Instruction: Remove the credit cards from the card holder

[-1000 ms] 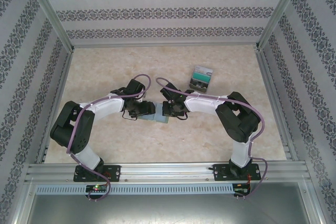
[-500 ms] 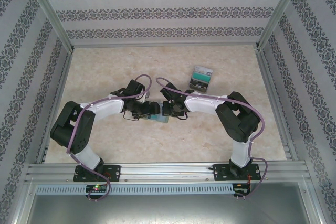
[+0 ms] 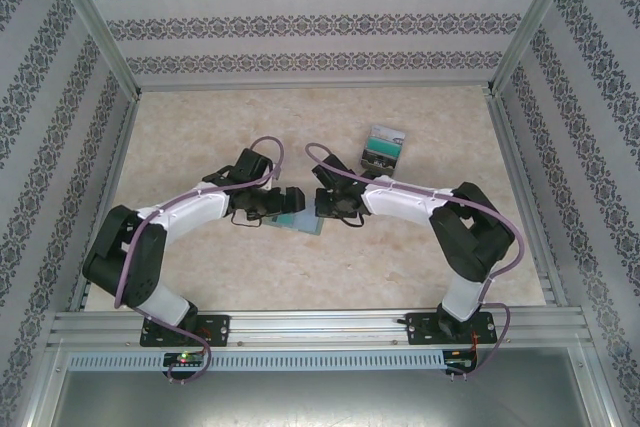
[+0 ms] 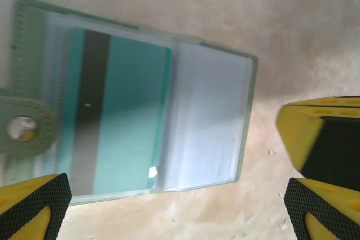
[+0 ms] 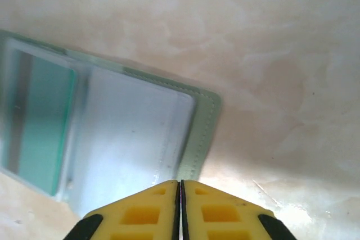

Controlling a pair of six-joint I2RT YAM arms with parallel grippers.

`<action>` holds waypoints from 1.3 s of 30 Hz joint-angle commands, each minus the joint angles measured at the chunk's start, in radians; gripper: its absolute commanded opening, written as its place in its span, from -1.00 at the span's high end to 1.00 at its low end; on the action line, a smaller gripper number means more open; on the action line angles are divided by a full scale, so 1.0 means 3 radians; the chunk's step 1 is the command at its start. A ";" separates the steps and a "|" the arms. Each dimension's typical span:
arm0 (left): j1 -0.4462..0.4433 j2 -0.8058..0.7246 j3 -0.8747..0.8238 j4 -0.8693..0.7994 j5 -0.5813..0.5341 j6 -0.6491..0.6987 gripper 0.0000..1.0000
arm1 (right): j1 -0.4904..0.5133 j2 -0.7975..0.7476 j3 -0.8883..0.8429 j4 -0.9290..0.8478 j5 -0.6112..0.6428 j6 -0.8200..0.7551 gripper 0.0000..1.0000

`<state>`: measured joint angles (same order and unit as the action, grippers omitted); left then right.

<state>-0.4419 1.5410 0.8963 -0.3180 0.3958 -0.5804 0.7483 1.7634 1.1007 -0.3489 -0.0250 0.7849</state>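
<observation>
The top external view places the open card holder (image 3: 300, 223) on the table (image 3: 200, 127) between the left gripper (image 3: 272, 205) and the right gripper (image 3: 327, 205). Loose credit cards (image 3: 382, 147) lie well apart at 1 o'clock from it, their number too small to read. The left wrist view resolves a teal card (image 4: 129, 116) with a dark stripe in the holder's 9 o'clock sleeve. The 3 o'clock sleeve (image 4: 211, 122) is apparently empty, and the left gripper's fingers (image 4: 34, 203) are spread wide, cut off at the lower corners. The right wrist view shows the right gripper's fingers (image 5: 146, 209) pressed together at 6 o'clock over the holder's edge; contact cannot be confirmed.
</observation>
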 commanded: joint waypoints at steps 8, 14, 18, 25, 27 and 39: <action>0.0288 0.0161 -0.0059 -0.0005 -0.0078 -0.0125 -0.09 | -0.0016 0.0058 -0.0054 0.0802 -0.0609 0.0473 0.50; 0.0303 0.0319 -0.0097 0.0045 -0.0022 -0.0167 0.11 | -0.0012 0.0296 -0.0008 0.1003 -0.0828 0.0623 0.49; 0.0305 0.0364 -0.0098 0.0072 0.0006 -0.0173 0.17 | -0.0014 0.0408 -0.0003 0.1061 -0.0862 0.0705 0.52; 0.0305 0.0483 -0.0093 0.0133 0.0162 -0.0207 0.21 | -0.0026 0.0524 0.0027 0.1081 -0.0917 0.0741 0.62; 0.0299 0.0468 -0.0091 0.0132 0.0167 -0.0205 0.21 | -0.0025 0.0541 0.0047 0.1071 -0.0921 0.0742 0.63; 0.0299 0.0303 0.0103 -0.0051 0.0091 -0.0123 0.25 | -0.0079 0.0565 0.0014 0.1026 -0.0939 0.0748 0.67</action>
<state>-0.3576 1.6596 0.8890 -0.3073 0.4145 -0.6296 0.7349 1.9236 1.0985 -0.0437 -0.2981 0.9974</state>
